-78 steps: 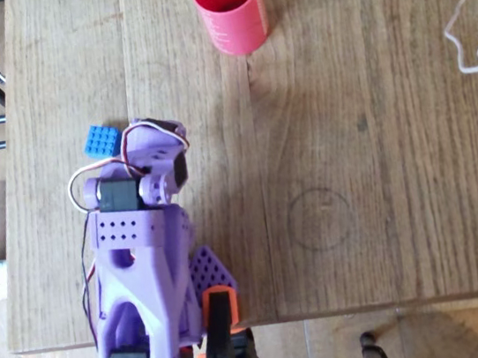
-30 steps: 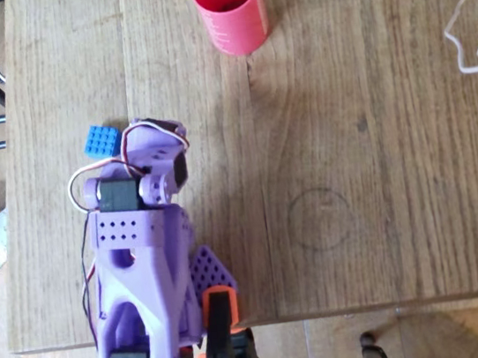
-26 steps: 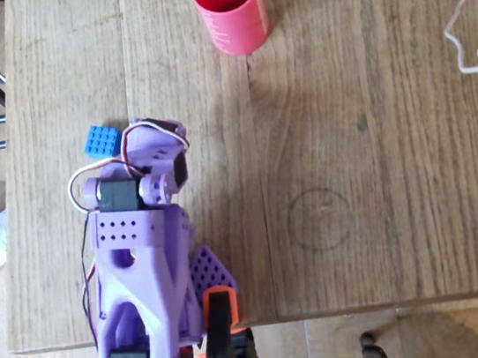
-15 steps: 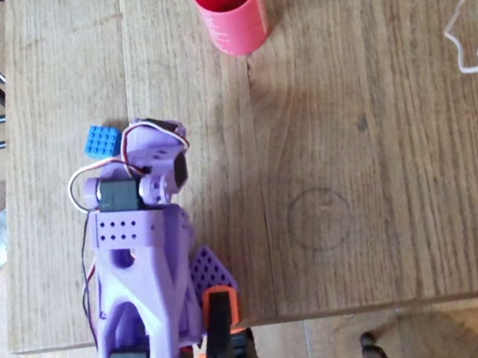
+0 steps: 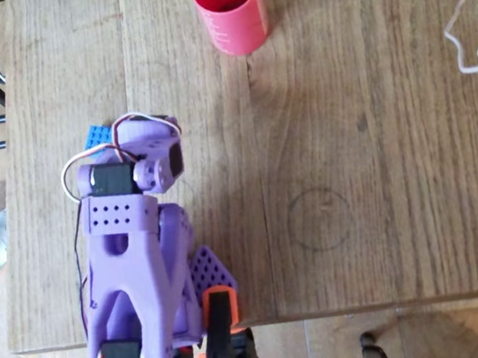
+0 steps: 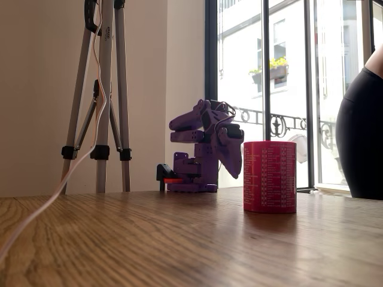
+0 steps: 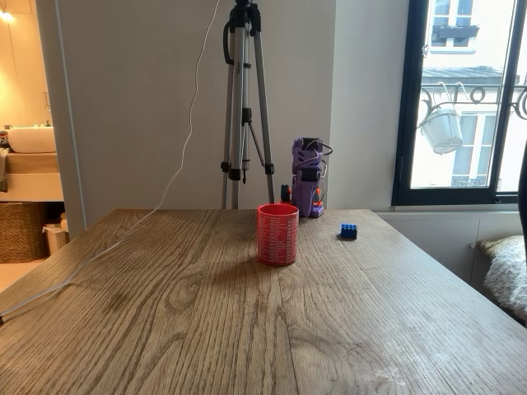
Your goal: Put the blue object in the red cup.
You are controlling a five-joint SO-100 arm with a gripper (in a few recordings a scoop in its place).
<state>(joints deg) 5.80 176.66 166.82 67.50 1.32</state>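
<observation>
One blue object (image 7: 349, 231) flat on the wooden bench (image 5: 371, 169), studs up, well apart from the red cup (image 5: 230, 8) at the far edge in the overhead view; cup upright, mouth open, nothing visible inside. Likely light, rigid moulded plastic with smooth, somewhat slippery side walls; not fragile. Best taken across two opposite flat sides, low on the body, rather than over the studded top. Small next to the cup's mouth, so ample margin for a drop from above. Cup also probably light and easily knocked over by a sideways bump. Purple arm folded near the bench's near edge, with the tool (image 5: 146, 139) beside the brick in the overhead view and covering only its right and lower edge. Fingers together. Compared with half a second ago: arm swung left and forward in the overhead view, head still beside the brick, now overlapping its edge; brick and cup unmoved.
</observation>
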